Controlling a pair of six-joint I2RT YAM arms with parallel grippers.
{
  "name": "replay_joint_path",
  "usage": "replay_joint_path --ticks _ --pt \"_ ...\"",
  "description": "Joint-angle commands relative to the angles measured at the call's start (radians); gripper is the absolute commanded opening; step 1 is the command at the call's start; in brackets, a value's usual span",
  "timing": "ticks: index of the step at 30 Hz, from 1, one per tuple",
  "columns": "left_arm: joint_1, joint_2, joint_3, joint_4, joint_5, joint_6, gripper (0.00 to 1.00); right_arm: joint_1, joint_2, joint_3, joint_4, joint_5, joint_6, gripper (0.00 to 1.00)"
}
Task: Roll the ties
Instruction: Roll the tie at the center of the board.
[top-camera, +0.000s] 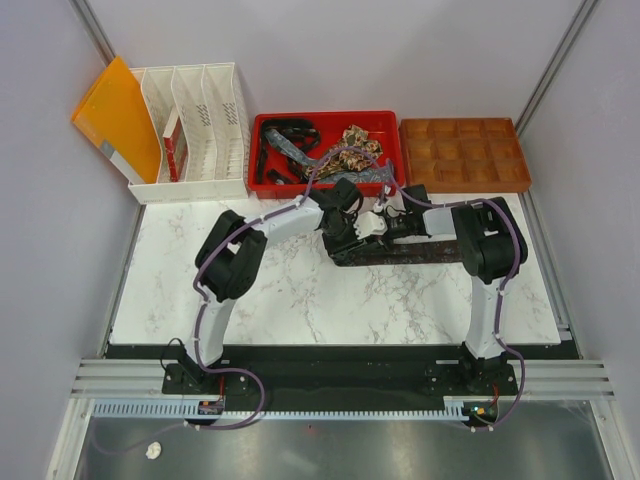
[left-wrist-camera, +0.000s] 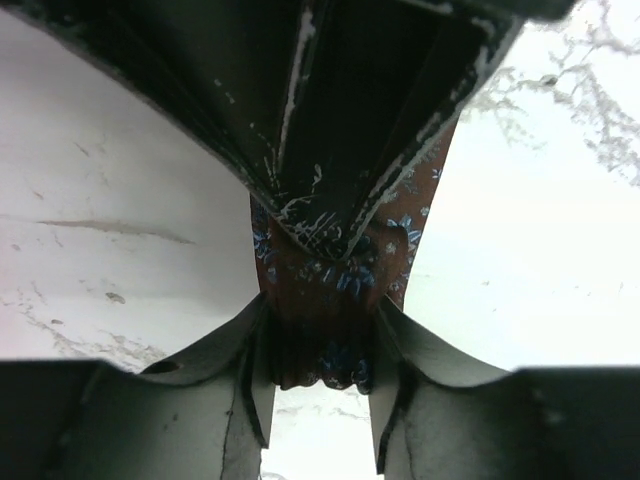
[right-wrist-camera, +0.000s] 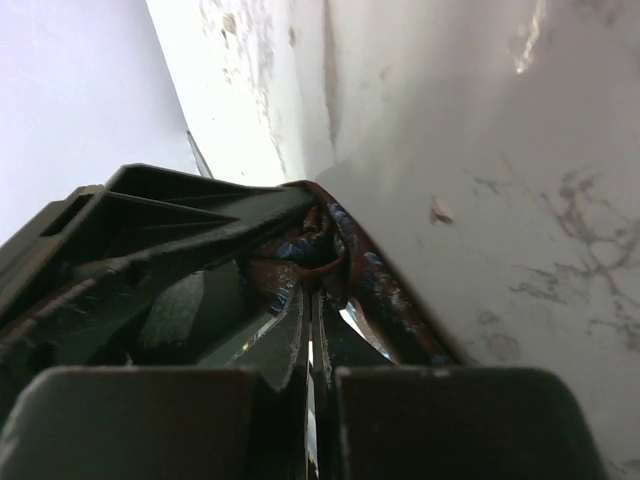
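A dark brown tie with blue flowers (top-camera: 425, 250) lies stretched along the marble table, to the right of the grippers. My left gripper (top-camera: 348, 228) and right gripper (top-camera: 385, 224) meet at its left end. In the left wrist view my left gripper (left-wrist-camera: 322, 350) is partly open around the bunched tie (left-wrist-camera: 330, 285), with the right gripper's dark fingers (left-wrist-camera: 340, 120) just beyond. In the right wrist view my right gripper (right-wrist-camera: 312, 290) is nearly closed, pinching a curled fold of the tie (right-wrist-camera: 372, 285). More ties (top-camera: 340, 155) lie in the red tray (top-camera: 258, 150).
A white file rack (top-camera: 190, 130) and an orange folder (top-camera: 115, 120) stand at the back left. A brown compartment tray (top-camera: 463, 155) sits at the back right beside the red tray. Grey walls close in both sides.
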Motion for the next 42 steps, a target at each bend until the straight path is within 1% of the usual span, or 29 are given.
replay_joint_path --ticks 1,2,3,4,5,6,7,8,9,10,11,12,14,15,16,17,19,20,23,25,28,33,36,38,39,41,42 --pt "0.003 -0.074 -0.134 0.124 0.089 -0.124 0.48 -0.026 0.052 0.035 -0.213 0.039 -0.22 0.0" --pt "0.006 -0.089 -0.154 0.179 0.106 -0.142 0.49 -0.027 0.055 0.039 -0.222 0.045 -0.235 0.0" --pt "0.009 -0.106 -0.174 0.203 0.12 -0.171 0.55 -0.029 0.06 0.042 -0.231 0.047 -0.246 0.0" --pt "0.012 -0.144 -0.223 0.236 0.131 -0.188 0.59 -0.03 0.063 0.047 -0.248 0.047 -0.269 0.0" --pt "0.015 -0.166 -0.255 0.307 0.143 -0.217 0.59 -0.03 0.066 0.049 -0.256 0.045 -0.277 0.0" --pt "0.018 -0.184 -0.286 0.349 0.152 -0.228 0.6 -0.033 0.069 0.05 -0.261 0.044 -0.283 0.0" --pt "0.021 -0.212 -0.35 0.39 0.158 -0.24 0.62 -0.036 0.07 0.052 -0.273 0.044 -0.289 0.0" --pt "0.03 -0.259 -0.384 0.432 0.18 -0.259 0.63 -0.037 0.07 0.055 -0.282 0.047 -0.31 0.0" --pt "0.037 -0.285 -0.456 0.529 0.191 -0.267 0.64 -0.037 0.07 0.058 -0.29 0.051 -0.321 0.0" --pt "0.04 -0.311 -0.496 0.582 0.201 -0.276 0.73 -0.038 0.07 0.056 -0.303 0.051 -0.329 0.0" --pt "0.05 -0.36 -0.536 0.646 0.23 -0.292 0.78 -0.038 0.076 0.059 -0.313 0.051 -0.347 0.0" --pt "0.055 -0.38 -0.609 0.738 0.244 -0.303 0.81 -0.038 0.08 0.067 -0.322 0.054 -0.356 0.0" --pt "0.063 -0.422 -0.67 0.857 0.264 -0.34 0.84 -0.043 0.083 0.072 -0.337 0.057 -0.37 0.0" --pt "0.064 -0.43 -0.72 0.957 0.264 -0.365 0.84 -0.043 0.084 0.076 -0.342 0.057 -0.375 0.0" --pt "0.069 -0.439 -0.743 1.004 0.263 -0.394 0.88 -0.044 0.086 0.076 -0.345 0.059 -0.376 0.0" --pt "0.07 -0.445 -0.763 1.045 0.257 -0.452 0.99 -0.043 0.087 0.078 -0.345 0.059 -0.378 0.0" --pt "0.07 -0.45 -0.815 1.172 0.234 -0.512 1.0 -0.046 0.089 0.076 -0.345 0.057 -0.386 0.0" --pt "0.07 -0.448 -0.826 1.207 0.215 -0.559 1.0 -0.044 0.09 0.076 -0.345 0.056 -0.384 0.0" --pt "0.069 -0.419 -0.849 1.31 0.18 -0.63 1.0 -0.044 0.096 0.075 -0.347 0.054 -0.393 0.0" --pt "0.054 -0.401 -0.862 1.375 0.188 -0.618 1.0 -0.044 0.096 0.075 -0.347 0.053 -0.395 0.0" --pt "0.041 -0.366 -0.849 1.4 0.207 -0.607 1.0 -0.044 0.098 0.073 -0.347 0.051 -0.396 0.0" --pt "0.03 -0.322 -0.843 1.419 0.192 -0.576 0.99 -0.044 0.101 0.069 -0.345 0.05 -0.402 0.0" --pt "0.02 -0.306 -0.854 1.426 0.194 -0.564 0.92 -0.046 0.104 0.069 -0.345 0.05 -0.402 0.0" --pt "0.008 -0.292 -0.86 1.435 0.191 -0.546 0.89 -0.044 0.109 0.067 -0.347 0.05 -0.404 0.0" --pt "0.004 -0.286 -0.865 1.443 0.191 -0.538 0.85 -0.044 0.109 0.067 -0.345 0.05 -0.402 0.0" --pt "-0.015 -0.276 -0.868 1.445 0.189 -0.503 0.81 -0.046 0.109 0.066 -0.345 0.047 -0.404 0.0" --pt "-0.022 -0.266 -0.869 1.442 0.188 -0.492 0.75 -0.046 0.109 0.064 -0.345 0.047 -0.404 0.0"
